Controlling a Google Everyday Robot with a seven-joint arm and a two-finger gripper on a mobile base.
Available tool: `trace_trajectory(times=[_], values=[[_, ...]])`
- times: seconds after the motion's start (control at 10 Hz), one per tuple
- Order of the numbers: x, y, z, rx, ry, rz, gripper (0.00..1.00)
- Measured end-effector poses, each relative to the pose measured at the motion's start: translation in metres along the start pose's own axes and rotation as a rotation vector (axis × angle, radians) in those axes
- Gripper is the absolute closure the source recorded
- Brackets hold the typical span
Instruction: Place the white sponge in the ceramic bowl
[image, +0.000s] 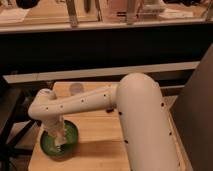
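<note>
The green ceramic bowl (70, 141) sits on the wooden table (100, 132) at its front left. My white arm reaches over from the right and bends down into the bowl. My gripper (59, 142) hangs straight down inside the bowl, its tip near the bowl's floor. A small whitish thing at the fingertips may be the white sponge, but I cannot tell it apart from the gripper.
A small grey round cup-like object (76, 88) stands at the table's back left. A dark counter wall and a shelf with chair legs run behind the table. My bulky arm covers the table's right half.
</note>
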Motion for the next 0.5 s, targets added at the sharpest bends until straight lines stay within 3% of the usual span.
trace_trajectory(times=[0.2, 0.5], values=[[-0.0014, -0.0024, 0.0033, 0.008, -0.009, -0.004, 0.2], [-0.002, -0.0041, 0.0051, 0.012, -0.018, -0.01, 0.2]])
